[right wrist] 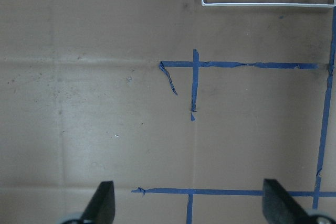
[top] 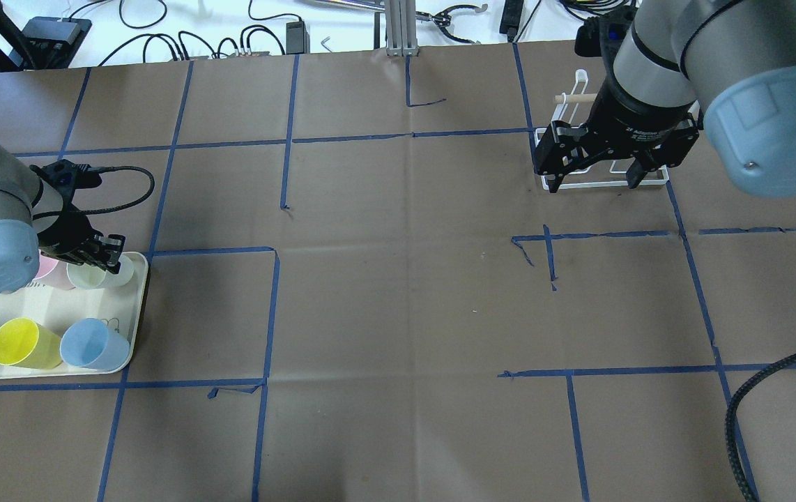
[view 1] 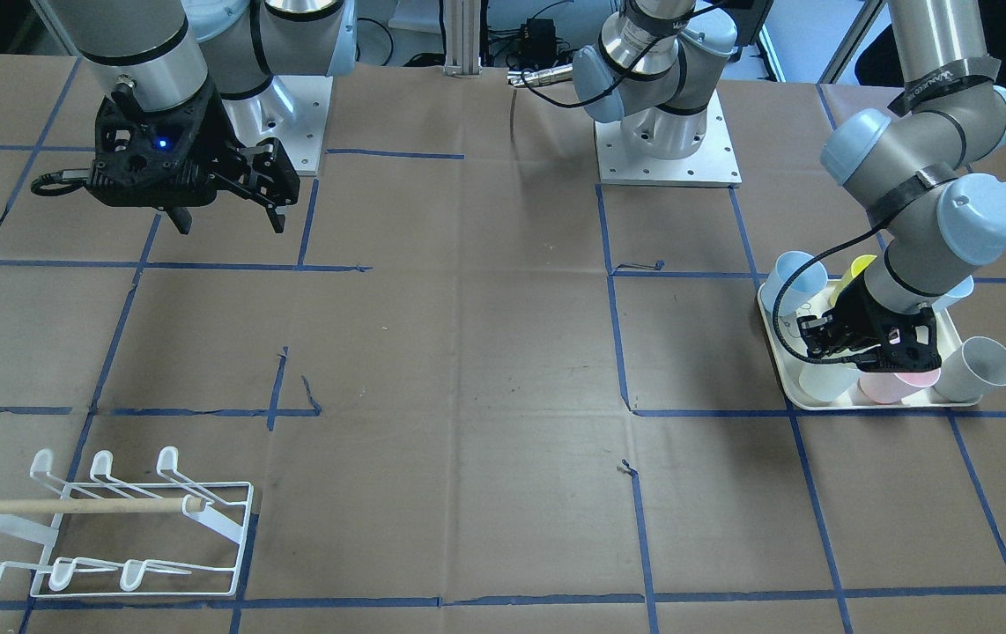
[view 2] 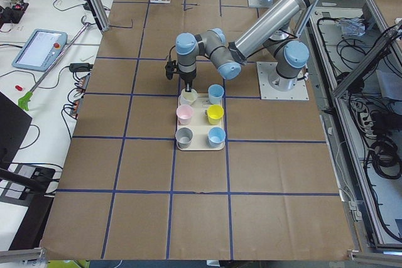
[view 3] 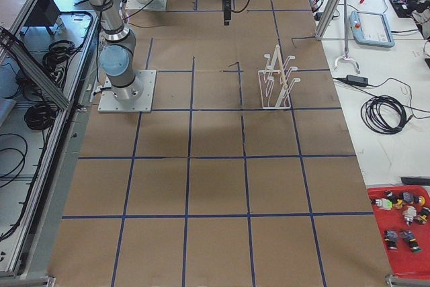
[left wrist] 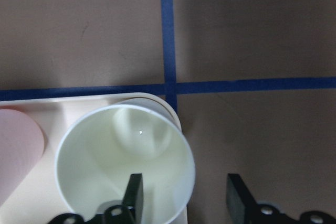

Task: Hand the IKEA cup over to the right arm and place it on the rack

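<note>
- My left end effector (left wrist: 185, 190) is nearly shut and still closing. One finger sits inside the pale-green IKEA cup (left wrist: 94, 150) and the other outside, so the cup wall lies between the jaws.
- I judge this straddle to be a rim pinch. Closing on the wall leaves the cup body free for the other end effector to take.
- The cup stands upright, mouth up, directly beneath this end effector, in the far corner of the cream tray (top: 18, 310).
- A pink cup (top: 49, 273) stands just beside it. A yellow cup (top: 21, 343) and a blue cup (top: 93, 345) stand upright behind the end effector, toward my base.
- Left arm pose: the elbow is folded, the forearm reaches out over the tray, and the wrist is turned so the fingers point straight down.
- My right end effector (top: 590, 174) is wide open and empty, with its fingers pointing down, well above the counter (top: 398, 293).
- The rack (view 1: 221, 526) stands ahead of and below this end effector, away from my base, and carries no cup.
- I judge this station keeps the right arm clear of the pick yet near both the handover zone and the rack.
</note>
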